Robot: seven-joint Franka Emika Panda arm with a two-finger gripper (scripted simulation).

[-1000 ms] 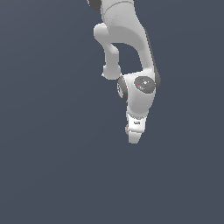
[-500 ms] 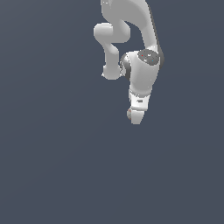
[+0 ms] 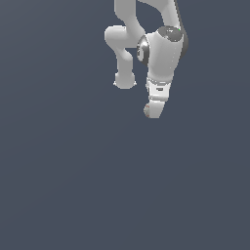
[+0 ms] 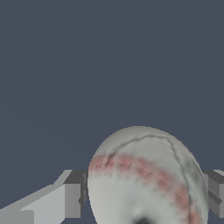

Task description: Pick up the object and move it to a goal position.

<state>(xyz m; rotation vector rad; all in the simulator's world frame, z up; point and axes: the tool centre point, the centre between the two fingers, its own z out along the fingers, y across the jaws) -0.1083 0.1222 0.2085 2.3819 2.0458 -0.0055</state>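
Carrying is the step in hand: the ball [image 4: 146,179] sits between the 2 fingers [image 4: 70,199] of the gripper [image 3: 152,111], which is clamped on it. In the wrist view the ball fills the gap, its reddish seam stitching curving across the whitish-grey surface, with 1 grey finger pad pressing each side. Nothing but plain dark background shows behind it there, so the ball appears to be lifted clear of any surface, though no worktop edge or corner is visible to place it against.

From the exterior view, the arm [image 3: 163,49] hangs folded in the upper part of the picture, right of centre, with the gripper pointing down. Only a small rounded bulge at the gripper's tip hints at the ball, which is mostly hidden by the fingers there.

No goal marker shows in either view, so I cannot tell how far the goal lies or in which direction. My judgement is that the pick is done and the transport is under way. The next move calls for keeping the squeeze firm, since a round ball can slip or roll between flat pads, and travelling smoothly to the goal without sudden wrist turns.
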